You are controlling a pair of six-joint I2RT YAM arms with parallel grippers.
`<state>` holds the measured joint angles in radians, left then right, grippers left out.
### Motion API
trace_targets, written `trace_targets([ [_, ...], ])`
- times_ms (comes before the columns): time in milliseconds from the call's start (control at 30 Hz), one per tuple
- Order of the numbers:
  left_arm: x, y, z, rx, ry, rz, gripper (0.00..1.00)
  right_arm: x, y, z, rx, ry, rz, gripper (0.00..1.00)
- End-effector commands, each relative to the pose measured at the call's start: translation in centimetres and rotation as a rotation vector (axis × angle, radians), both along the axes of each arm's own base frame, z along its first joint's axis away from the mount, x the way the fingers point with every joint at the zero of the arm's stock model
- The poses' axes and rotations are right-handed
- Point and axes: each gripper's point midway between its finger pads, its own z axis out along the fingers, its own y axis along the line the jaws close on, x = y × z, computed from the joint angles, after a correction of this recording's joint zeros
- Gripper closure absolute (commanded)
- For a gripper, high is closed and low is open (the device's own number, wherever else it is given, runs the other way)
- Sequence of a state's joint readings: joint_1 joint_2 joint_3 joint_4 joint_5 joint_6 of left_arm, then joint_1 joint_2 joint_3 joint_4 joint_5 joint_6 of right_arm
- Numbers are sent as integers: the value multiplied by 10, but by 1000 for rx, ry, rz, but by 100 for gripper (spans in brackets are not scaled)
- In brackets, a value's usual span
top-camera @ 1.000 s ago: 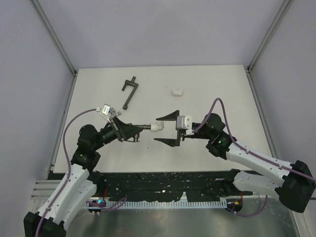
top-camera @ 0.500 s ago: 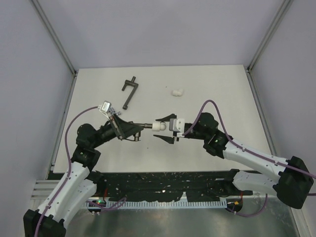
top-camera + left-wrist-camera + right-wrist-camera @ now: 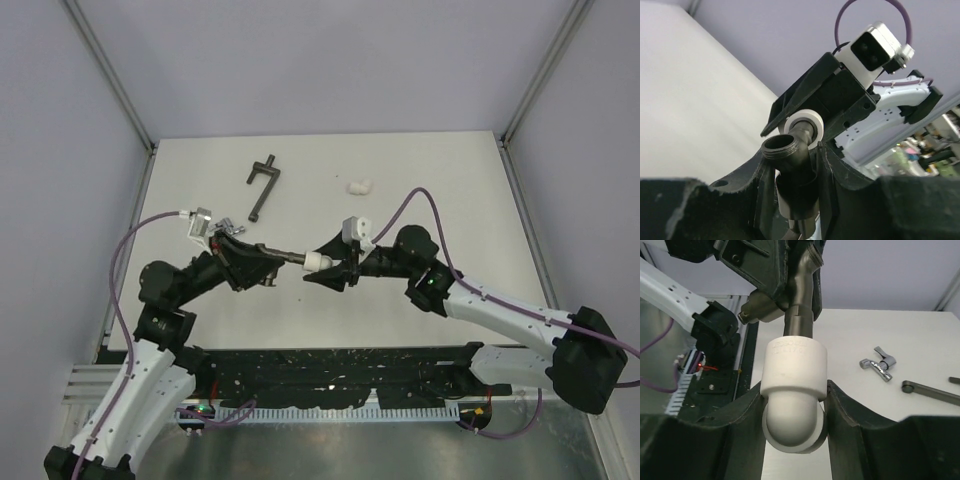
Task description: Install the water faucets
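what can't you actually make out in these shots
- right wrist view: the dark faucet vanishes inside the white elbow fitting, so thread depth is hidden.
- left wrist view: the left pincer covers that faucet's lower body and lever.
- right wrist view: the long bar is cut off by the right edge.
- top view: the silver faucet, clear from the right wrist, is too small to read.

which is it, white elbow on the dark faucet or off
On: the dark faucet enters the collar of the white elbow. Thread depth: cannot tell.
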<state>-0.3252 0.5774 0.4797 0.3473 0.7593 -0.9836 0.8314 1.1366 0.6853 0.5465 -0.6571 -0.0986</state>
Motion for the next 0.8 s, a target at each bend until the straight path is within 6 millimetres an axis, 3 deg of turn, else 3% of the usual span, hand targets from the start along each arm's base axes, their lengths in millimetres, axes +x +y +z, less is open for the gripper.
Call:
trace_targets([
  [0, -6, 19, 44, 176, -755, 181, 100, -5, 11, 61, 185, 388, 27, 95],
  [100, -13, 27, 46, 256, -1026, 247, 100, -9, 14, 69, 247, 612, 72, 95],
  [233, -18, 27, 37, 325, -1202, 251, 100, -9, 22, 69, 279, 839, 134, 95],
  [333, -16, 28, 32, 323, -1180, 259, 100, -9, 28, 61, 258, 912, 166, 95],
  [533, -4, 41, 35, 252, -957, 368, 100, 5, 20, 57, 277, 766, 93, 92],
  [767, -13, 37, 34, 216, -949, 326, 100, 4, 18, 55, 231, 721, 105, 95],
])
